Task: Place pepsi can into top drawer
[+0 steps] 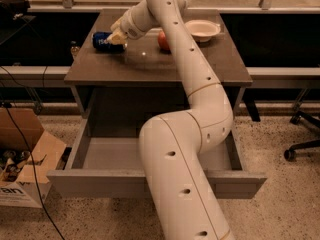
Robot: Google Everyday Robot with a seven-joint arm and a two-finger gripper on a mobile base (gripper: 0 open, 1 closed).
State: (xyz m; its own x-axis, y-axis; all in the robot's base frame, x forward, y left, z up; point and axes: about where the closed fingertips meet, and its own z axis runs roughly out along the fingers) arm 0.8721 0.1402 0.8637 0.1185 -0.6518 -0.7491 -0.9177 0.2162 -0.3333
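The drawer (75, 181) stands pulled fully out at the front, a wide, shallow grey tray with a plain flat face. Its left half shows bare floor; the arm (175, 184) rises thick through its middle and right, hiding much of that side. A cardboard box (30, 154) sits on the floor just beside the drawer's left wall, and a chair base (300, 149) stands well off to the right. Above and behind, the tabotop's place is taken by the grey-brown tabletop (150, 66), whose front edge overhangs the drawer's back. The can (100, 41) is at the far left of it, near the left edge: blue, with white lettering, tipped on its side with its length running left to right. The gripper (116, 37) reaches down over the can's right end and is slightly open, not gripping it. The can rests on the tabletop. An apple (163, 40) lies near, to the right, partly behind the arm, and a white bowl (202, 30) sits further right.
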